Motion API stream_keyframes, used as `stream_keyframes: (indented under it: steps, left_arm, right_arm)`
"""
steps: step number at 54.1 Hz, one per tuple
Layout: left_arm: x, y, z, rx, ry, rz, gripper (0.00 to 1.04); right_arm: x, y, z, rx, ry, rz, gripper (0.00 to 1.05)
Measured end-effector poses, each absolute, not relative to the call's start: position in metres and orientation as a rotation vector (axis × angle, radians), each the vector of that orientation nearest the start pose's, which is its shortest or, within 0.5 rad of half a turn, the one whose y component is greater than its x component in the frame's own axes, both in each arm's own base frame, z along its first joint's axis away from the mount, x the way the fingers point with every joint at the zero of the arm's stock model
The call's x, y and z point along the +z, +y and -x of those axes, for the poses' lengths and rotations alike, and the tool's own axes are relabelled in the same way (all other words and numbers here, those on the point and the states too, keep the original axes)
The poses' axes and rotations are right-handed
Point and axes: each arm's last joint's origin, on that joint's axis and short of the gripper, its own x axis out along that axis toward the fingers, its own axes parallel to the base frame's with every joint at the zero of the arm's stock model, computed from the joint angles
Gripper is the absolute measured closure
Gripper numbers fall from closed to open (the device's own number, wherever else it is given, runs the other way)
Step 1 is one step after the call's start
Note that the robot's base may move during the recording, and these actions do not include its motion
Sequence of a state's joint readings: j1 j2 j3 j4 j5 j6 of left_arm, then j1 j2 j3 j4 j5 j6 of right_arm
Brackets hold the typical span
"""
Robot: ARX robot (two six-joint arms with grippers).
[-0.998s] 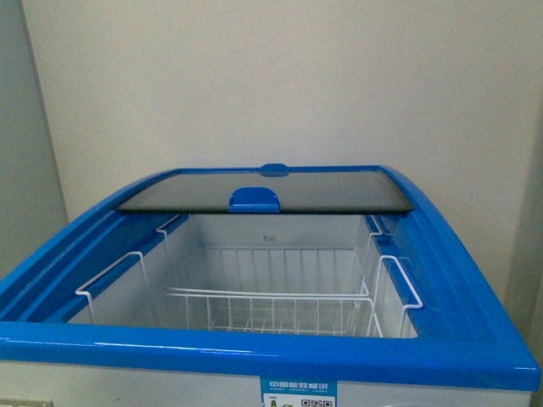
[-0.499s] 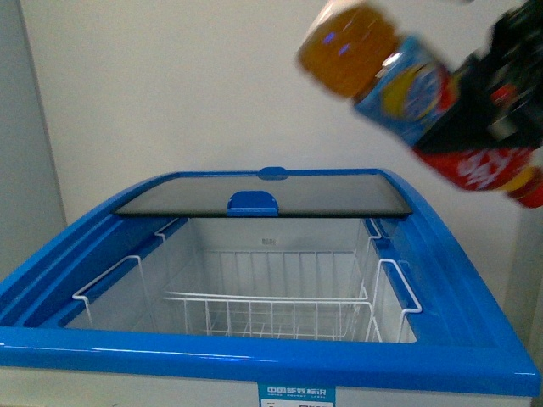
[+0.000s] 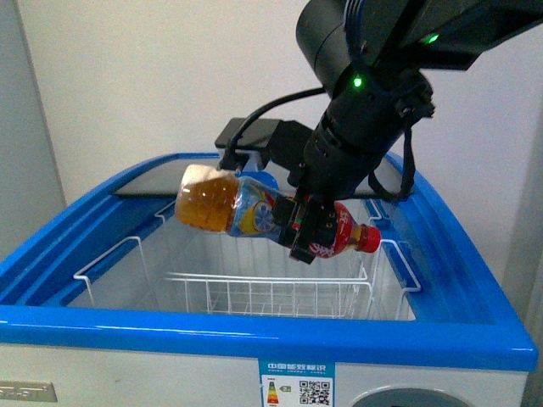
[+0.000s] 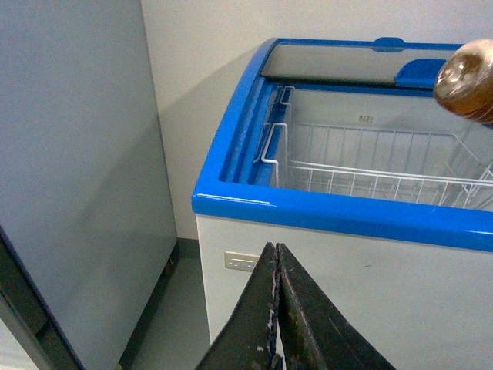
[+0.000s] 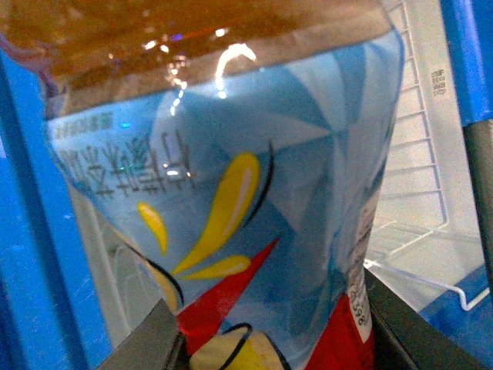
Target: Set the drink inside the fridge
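The drink (image 3: 246, 210) is a clear bottle of amber liquid with a red cap and a blue, yellow and red label. It lies almost level in the air, just above the fridge's open top. My right gripper (image 3: 302, 227) is shut on its label near the neck. The fridge (image 3: 254, 335) is a white chest with a blue rim, and its glass lid (image 3: 144, 182) is slid to the back. In the right wrist view the drink (image 5: 231, 193) fills the picture between my fingers (image 5: 142, 347). My left gripper (image 4: 276, 250) is shut and empty, low in front of the fridge (image 4: 308, 208).
White wire baskets (image 3: 271, 297) hang inside the fridge under the bottle. A tall grey cabinet (image 4: 77, 154) stands close beside the fridge's left side, with a strip of floor between them. A plain wall runs behind.
A second ago no arm was in the front view. Half a second ago the drink was high at the upper right. It has since come down and left, over the open fridge.
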State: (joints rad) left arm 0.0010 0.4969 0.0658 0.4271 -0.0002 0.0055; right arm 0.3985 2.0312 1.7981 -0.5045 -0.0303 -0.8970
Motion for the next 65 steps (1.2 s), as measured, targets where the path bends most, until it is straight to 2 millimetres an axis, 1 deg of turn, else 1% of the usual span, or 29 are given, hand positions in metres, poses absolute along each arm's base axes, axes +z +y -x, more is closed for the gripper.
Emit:
stream_keyframes:
  steps: [4,10,19,26,33,40,47,54,57,60,63,65]
  left_arm:
    - [0.179,0.000,-0.129,0.001,0.004,-0.006,1.02]
    - [0.177,0.000,-0.126,0.001,0.002,-0.006,1.02]
    - [0.171,0.000,-0.122,0.001,-0.010,-0.006,1.02]
    - [0.171,0.000,-0.120,0.001,-0.011,-0.005,1.02]
    - [0.171,0.000,-0.116,0.001,-0.015,-0.005,1.02]
    - [0.172,0.000,-0.113,0.001,-0.017,-0.005,1.02]
    - [0.171,0.000,-0.111,0.001,-0.015,-0.005,1.02]
    - [0.171,0.000,-0.108,0.001,-0.015,-0.005,1.02]
    - [0.168,0.000,-0.104,-0.002,0.009,-0.005,1.02]
    - [0.167,0.000,-0.099,0.001,0.009,-0.002,0.93]
    - [0.168,0.000,-0.098,0.001,-0.008,-0.002,0.82]
    - [0.168,0.000,-0.097,0.001,-0.009,-0.002,0.79]
  right_arm:
    - [0.262,0.182,-0.437,0.706,0.524,1.011,0.64]
    - [0.246,0.183,-0.452,0.706,0.554,1.024,0.64]
    - [0.234,0.185,-0.465,0.706,0.580,1.021,0.64]
    - [0.227,0.189,-0.475,0.691,0.592,1.001,0.64]
    - [0.211,0.197,-0.487,0.659,0.620,0.973,0.64]
    - [0.188,0.201,-0.498,0.600,0.659,0.963,0.64]
    - [0.167,0.203,-0.503,0.567,0.679,0.970,0.64]
    - [0.147,0.203,-0.498,0.573,0.693,0.974,0.64]
    - [0.139,0.202,-0.496,0.566,0.690,0.979,0.64]
    - [0.134,0.200,-0.494,0.563,0.690,0.981,0.64]
    - [0.134,0.198,-0.491,0.569,0.683,0.973,0.52]
    - [0.135,0.197,-0.490,0.573,0.679,0.972,0.48]
